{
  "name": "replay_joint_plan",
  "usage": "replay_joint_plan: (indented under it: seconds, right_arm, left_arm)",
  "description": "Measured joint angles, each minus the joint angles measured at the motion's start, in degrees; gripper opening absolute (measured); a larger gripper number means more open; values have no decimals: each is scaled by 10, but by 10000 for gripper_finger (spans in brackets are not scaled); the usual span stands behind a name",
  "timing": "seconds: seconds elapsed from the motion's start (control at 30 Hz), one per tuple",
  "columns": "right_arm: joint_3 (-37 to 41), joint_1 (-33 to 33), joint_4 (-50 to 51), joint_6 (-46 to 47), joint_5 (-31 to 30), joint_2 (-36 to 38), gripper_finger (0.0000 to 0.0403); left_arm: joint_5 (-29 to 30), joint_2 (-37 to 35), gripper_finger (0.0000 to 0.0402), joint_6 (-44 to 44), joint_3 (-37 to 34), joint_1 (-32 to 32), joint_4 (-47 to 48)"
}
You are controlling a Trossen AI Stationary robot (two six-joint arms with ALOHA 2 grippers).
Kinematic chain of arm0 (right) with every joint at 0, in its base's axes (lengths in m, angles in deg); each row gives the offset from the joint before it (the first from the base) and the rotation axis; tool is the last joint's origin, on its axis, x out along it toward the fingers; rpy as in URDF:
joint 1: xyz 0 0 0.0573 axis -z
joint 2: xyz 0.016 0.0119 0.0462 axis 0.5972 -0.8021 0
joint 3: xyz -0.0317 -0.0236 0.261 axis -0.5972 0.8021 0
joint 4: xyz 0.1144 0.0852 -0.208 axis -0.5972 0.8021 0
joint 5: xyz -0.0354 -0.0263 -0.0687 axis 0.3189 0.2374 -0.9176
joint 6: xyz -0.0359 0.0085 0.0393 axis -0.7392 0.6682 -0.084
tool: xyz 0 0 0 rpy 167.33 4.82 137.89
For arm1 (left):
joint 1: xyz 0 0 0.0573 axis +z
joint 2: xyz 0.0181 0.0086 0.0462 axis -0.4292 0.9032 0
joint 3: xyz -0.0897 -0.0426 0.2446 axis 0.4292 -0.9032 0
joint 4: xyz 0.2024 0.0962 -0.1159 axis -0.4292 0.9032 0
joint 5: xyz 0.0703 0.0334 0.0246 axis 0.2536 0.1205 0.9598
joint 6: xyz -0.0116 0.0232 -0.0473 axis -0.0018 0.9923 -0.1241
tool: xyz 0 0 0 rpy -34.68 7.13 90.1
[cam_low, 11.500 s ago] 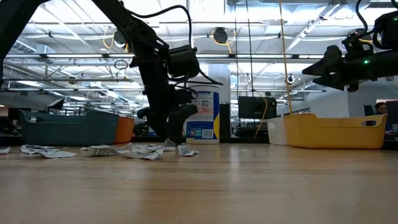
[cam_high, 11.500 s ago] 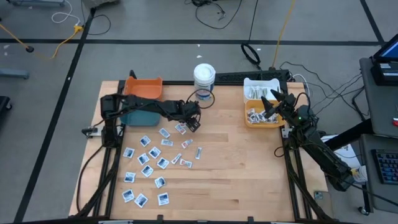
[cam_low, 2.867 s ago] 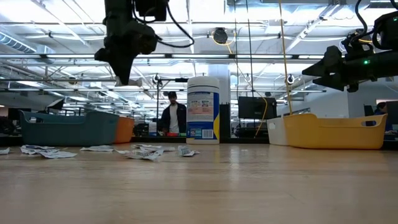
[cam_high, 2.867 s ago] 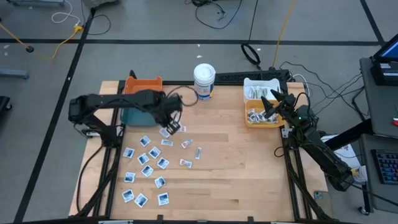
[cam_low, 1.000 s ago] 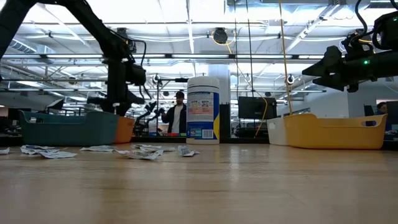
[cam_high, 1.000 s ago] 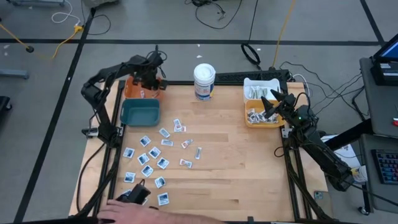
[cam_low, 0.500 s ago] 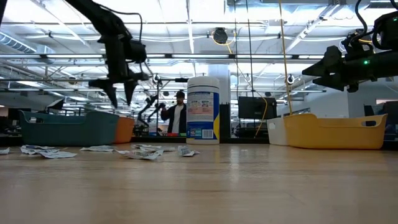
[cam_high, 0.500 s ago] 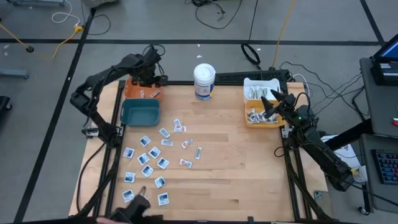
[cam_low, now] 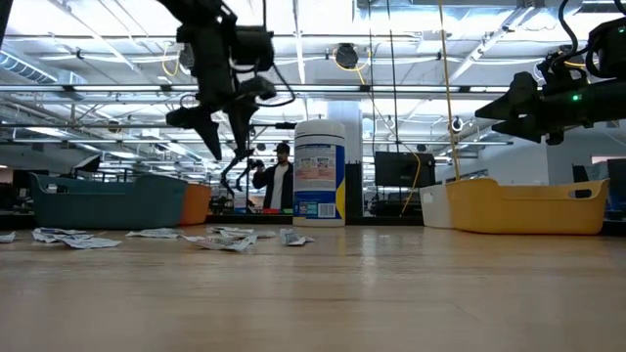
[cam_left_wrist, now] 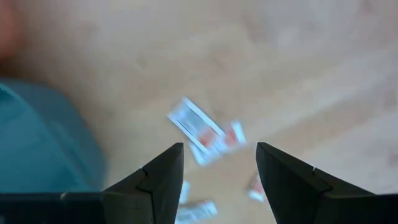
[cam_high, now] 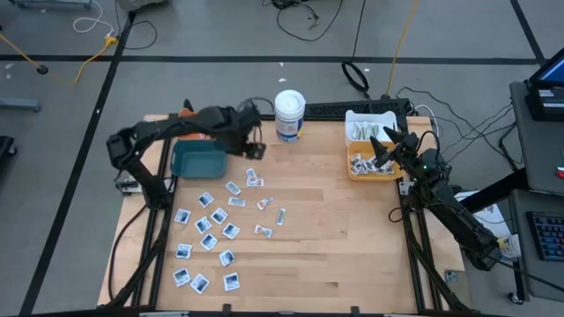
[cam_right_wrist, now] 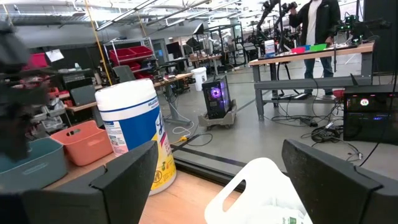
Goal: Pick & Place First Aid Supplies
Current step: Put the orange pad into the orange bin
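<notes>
The first aid packets (cam_high: 214, 227) lie flat and scattered over the left half of the table, a thin litter in the low view (cam_low: 223, 237). My left gripper (cam_high: 254, 146) hangs open, high above the table (cam_low: 223, 125), between the teal bin and the white tub. In the left wrist view its open fingers (cam_left_wrist: 217, 163) frame a white packet with red marks (cam_left_wrist: 200, 129) on the wood below, without touching it. My right gripper (cam_high: 389, 144) waits open above the yellow bin (cam_high: 371, 165), also seen in the low view (cam_low: 528, 103) and the right wrist view (cam_right_wrist: 227, 180).
A teal bin (cam_high: 198, 161) stands at the far left, the orange bin (cam_high: 185, 113) mostly under my left arm. The tall white tub (cam_high: 289, 114) stands at the far edge. A white bin (cam_high: 370, 123) sits behind the yellow one. A person (cam_low: 280, 184) stands beyond the table.
My left gripper has swung from over the orange bin at the far left corner toward the right and near side, and now hangs over the wood beside the teal bin. A person's hand at the table's near edge has drawn back out of view.
</notes>
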Motion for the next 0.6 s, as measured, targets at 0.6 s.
replay_joint_plan:
  seconds: [0.6]
  right_arm:
    - [0,0,0,0,0,0,337]
  left_arm:
    - [8,19,207,-214,11,-261,6]
